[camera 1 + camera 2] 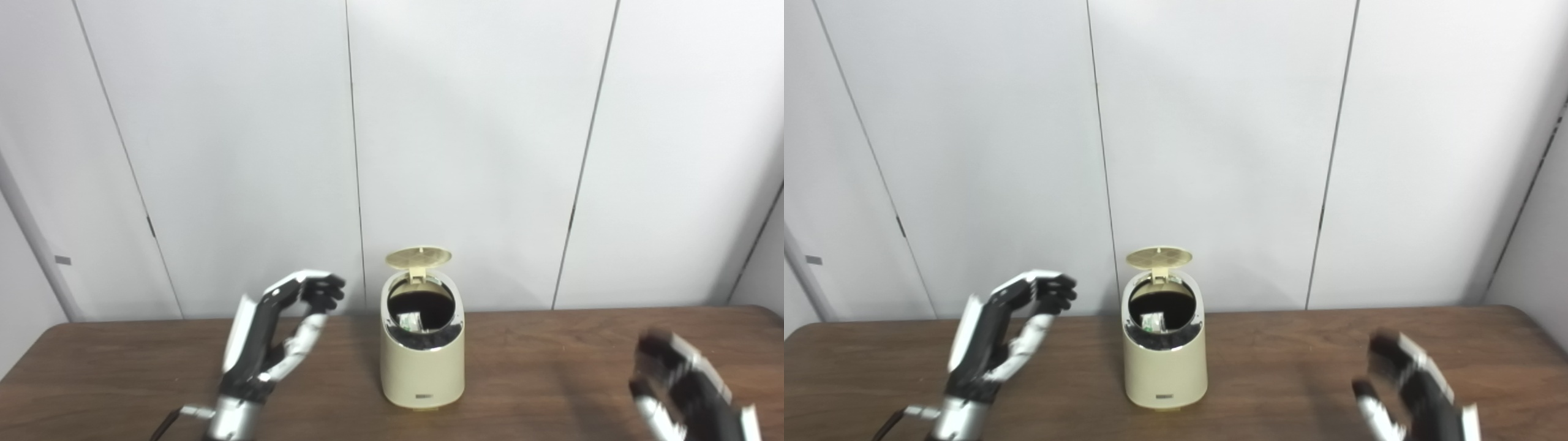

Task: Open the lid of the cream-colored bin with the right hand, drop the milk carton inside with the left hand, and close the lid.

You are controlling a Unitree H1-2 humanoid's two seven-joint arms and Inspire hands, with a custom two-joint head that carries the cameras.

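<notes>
The cream bin [422, 367] is seen upright mid-bench [539, 367], its lid [419, 257] tipped up at the back. The carton [409, 320] is lodged inside the dark opening, only partly seen. The left robot hand [275, 334] is raised just left of the bin, fingers spread, nothing held. The right robot hand [683, 386] is blurred, low at the right, well apart, fingers apart and empty.

The right hand [686, 386], blurred, was cut off near the tabletop's front right corner. Inside the bin [421, 361], the milk carton [409, 320] showed only partly.
</notes>
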